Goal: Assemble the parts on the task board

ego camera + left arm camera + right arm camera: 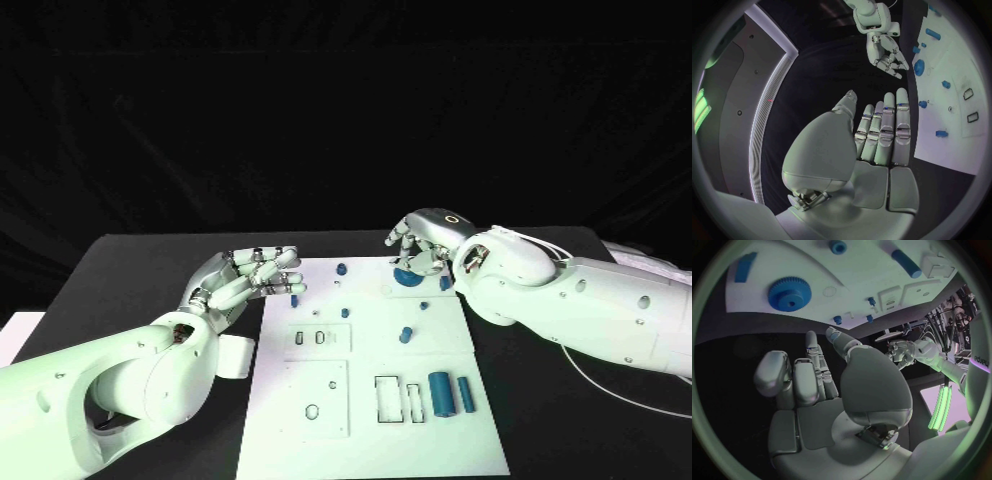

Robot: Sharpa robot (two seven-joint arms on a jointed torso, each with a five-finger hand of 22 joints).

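Board: the white, flat, matte task board (378,400) is a long rectangle in the lower middle of the head view, lying on the black surface (130,270); its top edge sits between the two hands.
Cutouts: rectangular slots and small round holes are cut into the board, most of them in its lower half.
Gear: one blue toothed disc (410,277) with a centre hole lies flat near the board's top edge, partly hidden by the right hand in the head view; its teeth show plainly in the right wrist view (789,293).
Cylinders: two smooth blue rods (440,393) lie side by side at the board's lower right, close to its right edge.
Small parts: several little blue pieces (407,334) are scattered over the upper half; their exact number cannot be told.
Left robot hand: (245,278) silver, ribbed fingers stretched out and close together, holding nothing, just beside the board's upper left corner, above the dark surface.
Right robot hand: (421,245) fingers curled downward over the gear at the top edge; whether they touch it cannot be told, and nothing is seen in its grasp (811,385).
Open room: bare black surface lies to the left of the board and beyond its top edge.
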